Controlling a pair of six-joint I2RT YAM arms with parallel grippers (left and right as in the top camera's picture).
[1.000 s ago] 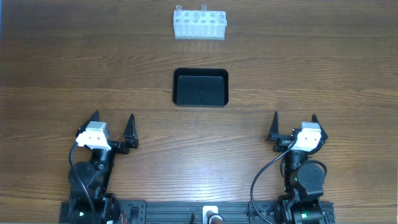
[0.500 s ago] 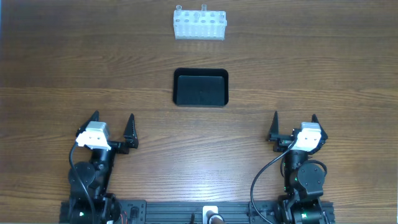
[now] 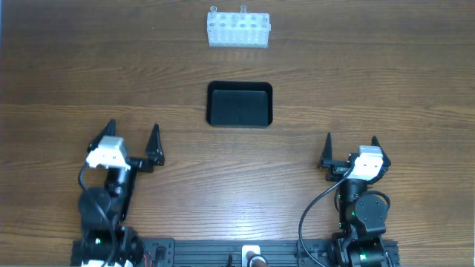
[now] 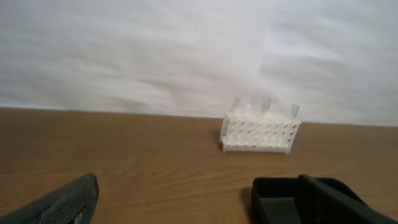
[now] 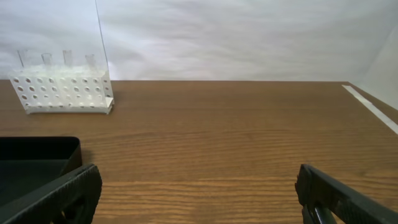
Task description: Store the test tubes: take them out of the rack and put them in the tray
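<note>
Test tubes (image 3: pixel 214 10) stand in the rack (image 3: pixel 237 33), far beyond the wide-spread left gripper (image 3: pixel 133 124) and right gripper (image 3: pixel 351 138).

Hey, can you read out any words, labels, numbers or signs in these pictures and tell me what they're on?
None: there is no readable text here.
The white plastic test tube rack, the black rectangular plastic tray and the brown wooden table show no print, label or number.

Wood-grain table (image 3: pixel 386 81) against a white backdrop (image 4: pixel 124 56)
The brown table spreads across the top view; the backdrop rises behind its far edge, and a pale strip (image 5: pixel 372 107), possibly tape, runs diagonally at the right of the right wrist view.
</note>
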